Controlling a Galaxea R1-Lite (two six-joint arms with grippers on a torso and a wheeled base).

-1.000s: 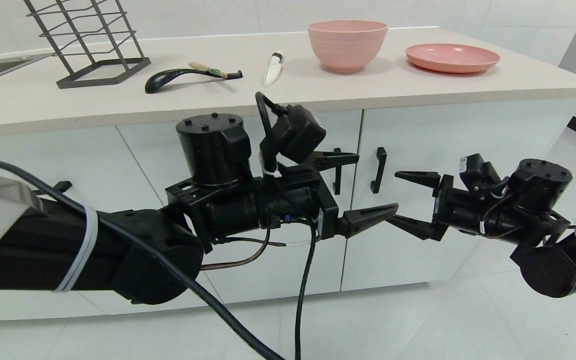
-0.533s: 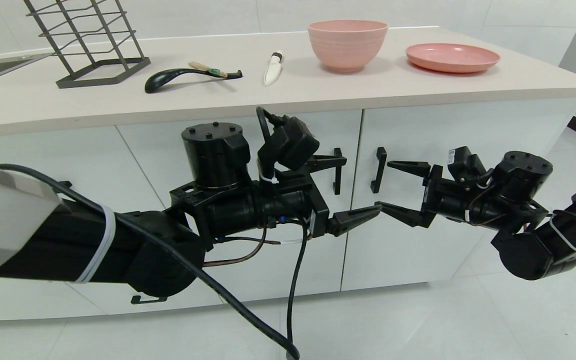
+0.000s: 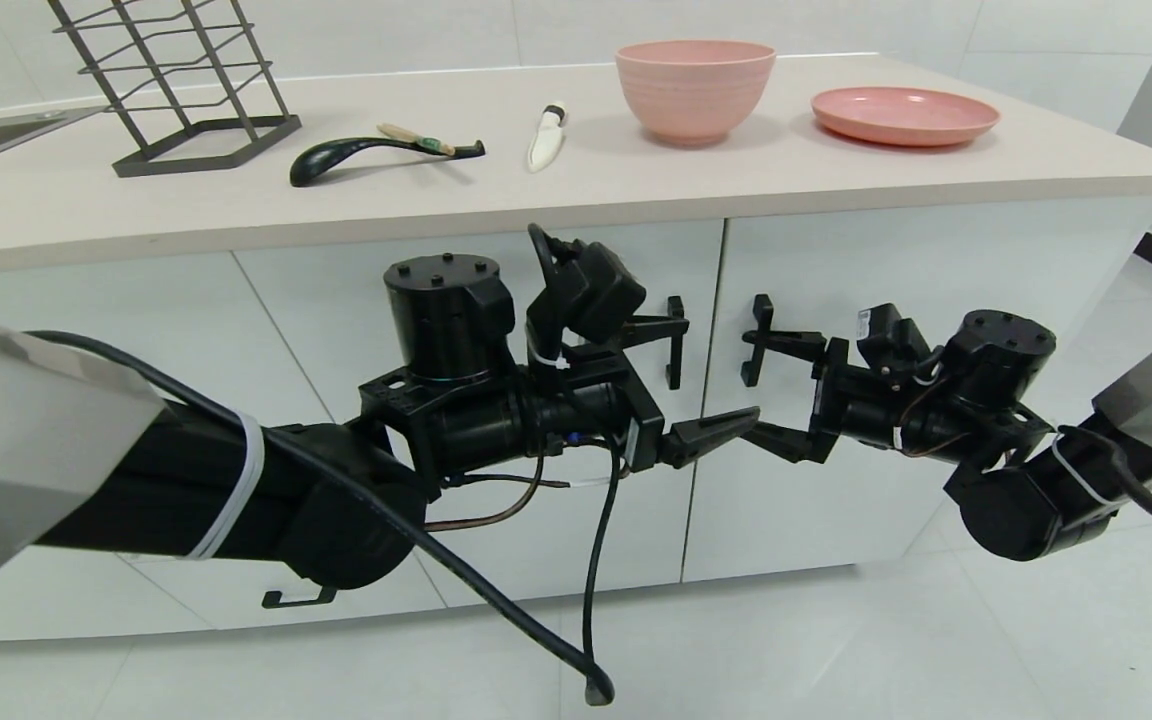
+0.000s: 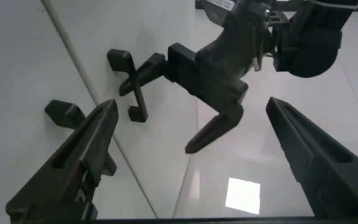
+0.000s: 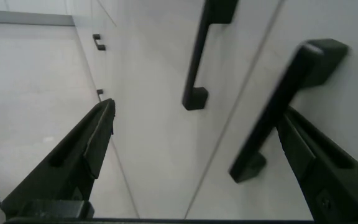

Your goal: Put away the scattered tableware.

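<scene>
Fingers (image 3: 711,432) wide apart (near handles (image 3: 674,342))

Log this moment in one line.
left gripper open, by left door handle | right gripper open, at right door handle | bowl, plate, spoon, knife on counter

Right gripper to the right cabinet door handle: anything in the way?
Nothing visible. The right gripper is open and the right door handle shows off to the right, across the tip of its right finger. The left gripper, also open, sits close beside it, by the left door handle.
</scene>
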